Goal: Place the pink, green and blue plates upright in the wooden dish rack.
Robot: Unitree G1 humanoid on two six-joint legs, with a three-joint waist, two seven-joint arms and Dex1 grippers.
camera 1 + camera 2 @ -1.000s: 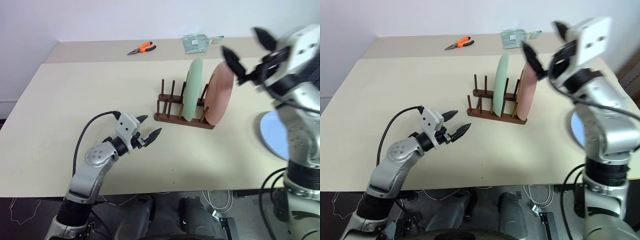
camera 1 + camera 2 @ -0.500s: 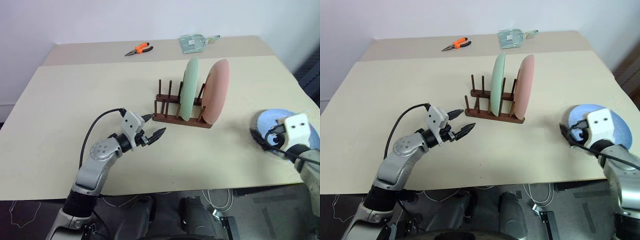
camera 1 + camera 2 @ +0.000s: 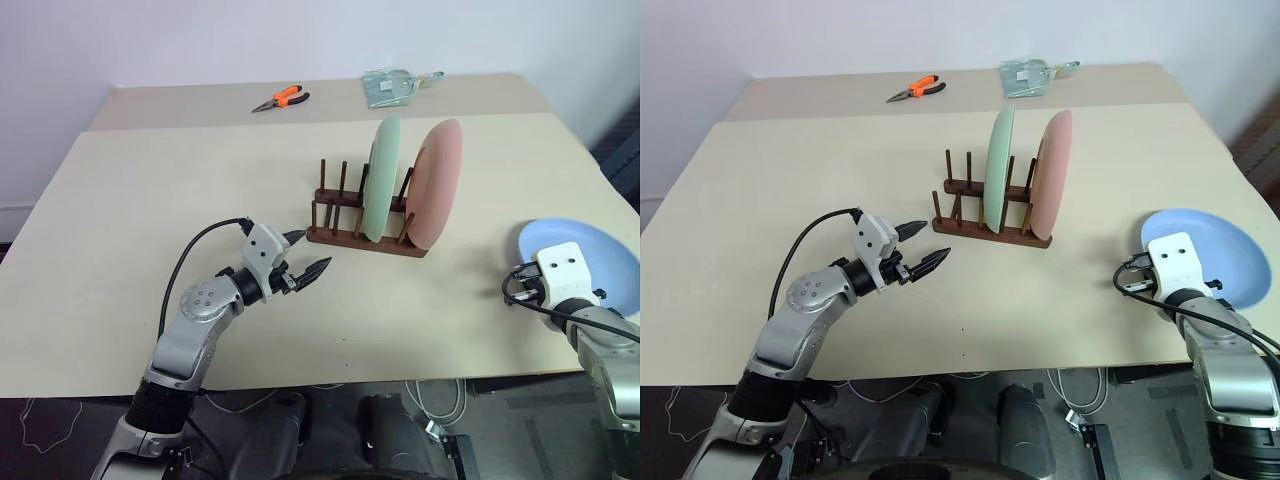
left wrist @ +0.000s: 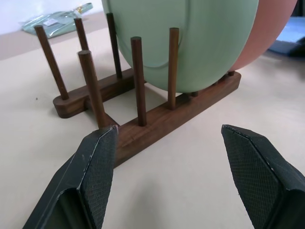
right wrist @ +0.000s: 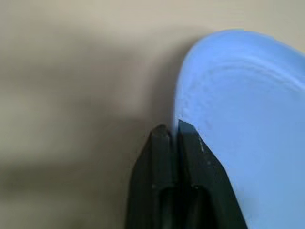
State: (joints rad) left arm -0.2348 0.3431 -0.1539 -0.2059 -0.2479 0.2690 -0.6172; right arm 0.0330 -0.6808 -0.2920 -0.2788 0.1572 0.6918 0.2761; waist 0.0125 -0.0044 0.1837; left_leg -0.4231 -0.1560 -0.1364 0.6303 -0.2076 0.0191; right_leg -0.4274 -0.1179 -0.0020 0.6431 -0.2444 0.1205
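- Right gripper (image 5: 172,130), jaws clenched thin on the near rim of the blue plate (image 3: 1202,250), which lies flat on the counter (image 3: 790,190) well to the right of the wooden dish rack (image 3: 365,235).
- Left gripper (image 3: 303,257), jaws spread and empty, hovers just in front of the rack's free end, pointed at it.
- In the rack, the green plate (image 3: 383,180) and pink plate (image 3: 438,185) stand upright side by side at its right end; bare pegs remain to the left of the green plate.
- Step in hand, by the look of it: picking up the last plate. Next it must be lifted, tipped on edge and lowered into an open slot beside the green one.
- The right wrist view shows the pinch on the rim, which the head views hide behind the wrist; the head views show orange pliers (image 3: 281,97) and a clear packet (image 3: 392,87) far behind the rack.
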